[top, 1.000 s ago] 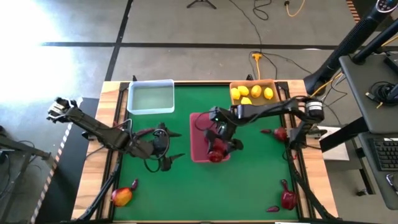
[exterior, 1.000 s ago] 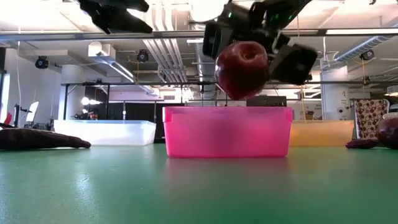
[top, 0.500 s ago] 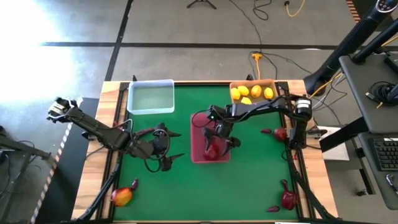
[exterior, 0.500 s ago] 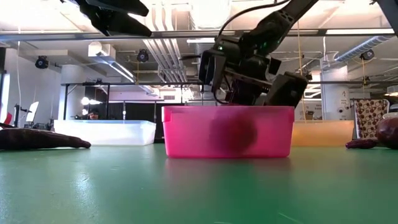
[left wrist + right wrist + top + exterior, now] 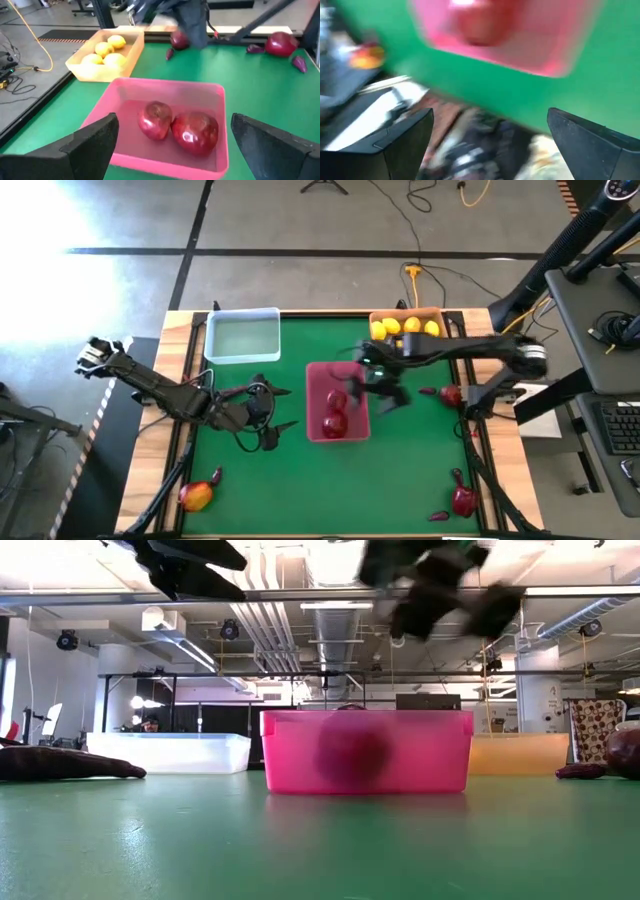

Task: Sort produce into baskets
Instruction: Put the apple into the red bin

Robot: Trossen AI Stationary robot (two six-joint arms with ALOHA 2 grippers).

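Note:
The pink tray (image 5: 337, 415) stands mid-table and holds two red fruits (image 5: 156, 120) (image 5: 196, 131), side by side on its floor. My right gripper (image 5: 385, 385) hangs open above the tray's right side, touching nothing; it is blurred in the low view (image 5: 440, 585). My left gripper (image 5: 270, 418) waits open left of the pink tray, facing it. Lemons (image 5: 405, 330) lie in the tan tray (image 5: 440, 312) at the far right. The blue tray (image 5: 243, 336) stands at the far left.
On the right of the mat lie a red fruit (image 5: 451, 395), another (image 5: 463, 500) near the front corner, and maroon pieces (image 5: 438, 516) (image 5: 427, 391). A red-yellow fruit (image 5: 197, 496) lies front left, a maroon piece (image 5: 215, 476) beside it.
My right gripper held a red fruit over the pink tray's near end and let it go. The fruit dropped into the tray and lies on its floor. The gripper then rose and swung toward the table's right edge, tipping as it went.

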